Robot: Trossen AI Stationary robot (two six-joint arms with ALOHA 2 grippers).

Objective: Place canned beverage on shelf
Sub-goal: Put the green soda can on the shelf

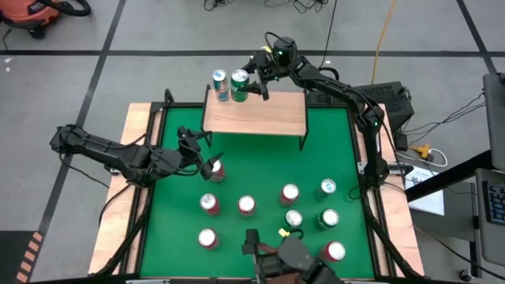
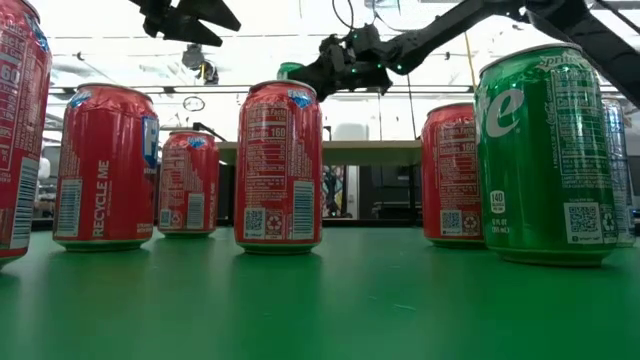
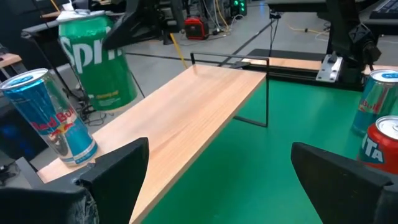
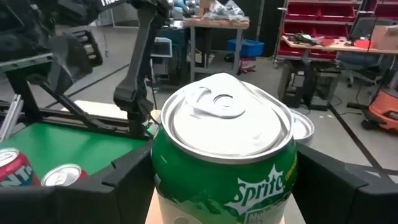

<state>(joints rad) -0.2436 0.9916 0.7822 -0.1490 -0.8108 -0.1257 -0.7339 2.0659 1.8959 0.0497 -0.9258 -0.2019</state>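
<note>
Gripping green can (image 1: 239,85) over shelf (image 1: 256,115): right gripper (image 1: 251,83).

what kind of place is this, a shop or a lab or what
Most likely a robotics lab or workshop, not a shop. A green table with two robot arms stands on a bare concrete floor with loose cables, red parts bins line the back wall, and a shop vacuum sits nearby.

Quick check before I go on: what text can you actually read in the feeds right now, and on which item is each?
"Sprite": green can between the right gripper's fingers.
"Red Bull": slim blue can on the shelf.
"RECYCLE ME": red can, low view.
"160": middle red can.
"140": big green can.
Fine print, QR codes: too small.
</note>
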